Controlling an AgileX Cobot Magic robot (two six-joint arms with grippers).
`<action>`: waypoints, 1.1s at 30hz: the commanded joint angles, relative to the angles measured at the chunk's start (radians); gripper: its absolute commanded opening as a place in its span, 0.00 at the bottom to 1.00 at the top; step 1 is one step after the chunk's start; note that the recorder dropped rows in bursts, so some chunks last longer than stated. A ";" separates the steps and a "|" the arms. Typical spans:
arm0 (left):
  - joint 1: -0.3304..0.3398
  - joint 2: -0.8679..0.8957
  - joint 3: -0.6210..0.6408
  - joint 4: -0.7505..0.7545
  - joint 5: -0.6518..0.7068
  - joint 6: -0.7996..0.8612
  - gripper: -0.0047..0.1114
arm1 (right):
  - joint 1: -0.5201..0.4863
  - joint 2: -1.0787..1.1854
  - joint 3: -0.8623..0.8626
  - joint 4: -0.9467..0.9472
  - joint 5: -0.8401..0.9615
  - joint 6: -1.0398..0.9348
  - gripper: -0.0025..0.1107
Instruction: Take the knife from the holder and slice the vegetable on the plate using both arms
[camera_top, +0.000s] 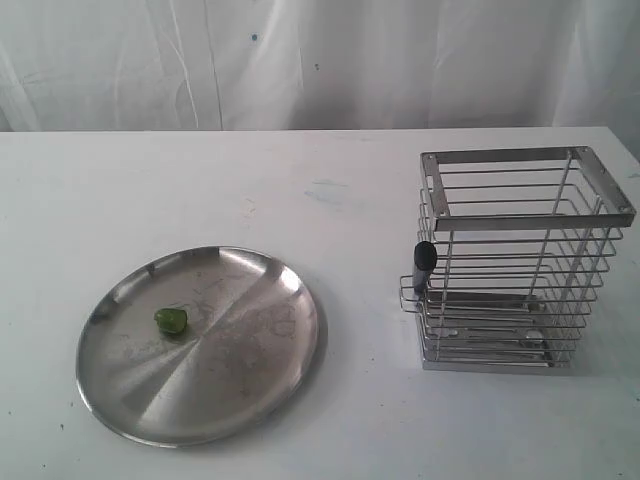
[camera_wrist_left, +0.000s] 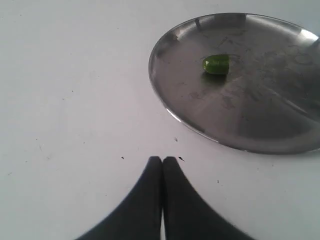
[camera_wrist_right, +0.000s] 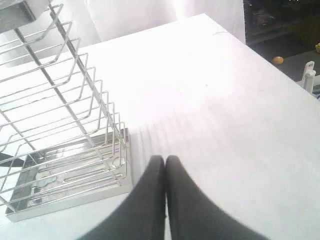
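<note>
I see a white table (camera_top: 200, 180) with a faint blue smear (camera_top: 325, 192) near its middle. A white curtain (camera_top: 300, 60) hangs behind the far edge. There are small dark specks (camera_wrist_left: 122, 158) on the tabletop. Past the table's edge sits a small orange round thing (camera_wrist_right: 277, 60) in shadow; I can't identify it.

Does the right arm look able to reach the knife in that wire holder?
Probably, with a detour. The knife handle sticks up free from a loop outside the holder, nothing over it. The right arm, jaws shut, is held above the table, back from the holder, so it must open and come round.
</note>
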 joint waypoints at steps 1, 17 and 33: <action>-0.002 -0.004 0.002 -0.006 0.014 -0.002 0.04 | -0.004 -0.005 0.001 -0.009 -0.004 -0.012 0.02; -0.002 -0.004 0.002 -0.006 -0.269 -0.002 0.04 | -0.004 -0.005 0.001 -0.017 -0.325 -0.053 0.02; -0.002 -0.004 0.002 -0.006 -0.271 -0.002 0.04 | -0.004 -0.005 0.001 -0.007 -0.616 -0.055 0.02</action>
